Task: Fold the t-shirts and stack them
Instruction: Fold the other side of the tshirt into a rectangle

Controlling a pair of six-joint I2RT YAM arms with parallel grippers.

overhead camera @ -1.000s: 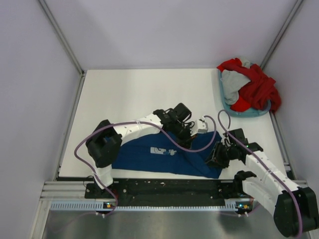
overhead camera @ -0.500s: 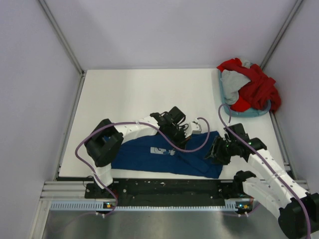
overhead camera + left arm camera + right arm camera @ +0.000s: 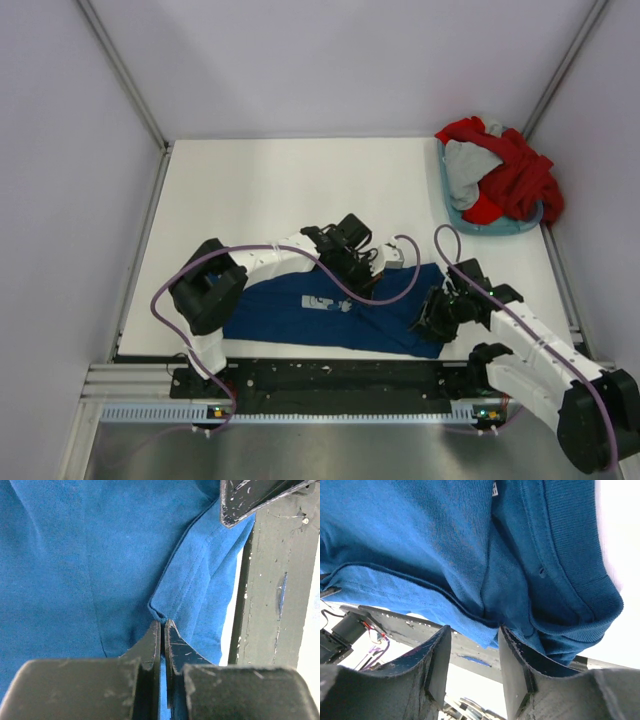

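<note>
Left gripper (image 3: 162, 625) is pinched tight on a hem fold of the navy t-shirt (image 3: 280, 322). Right gripper (image 3: 472, 635) is apart, cloth edge between its fingers, not clamped. Shirt lies along the table's (image 3: 280, 190) near edge, against the black rail (image 3: 330, 375). I'd close right first, then draw both corners far together. Open room far and left. Basket (image 3: 452, 212) with red t-shirt (image 3: 520, 180) and grey t-shirt (image 3: 466, 170) sits far right.
</note>
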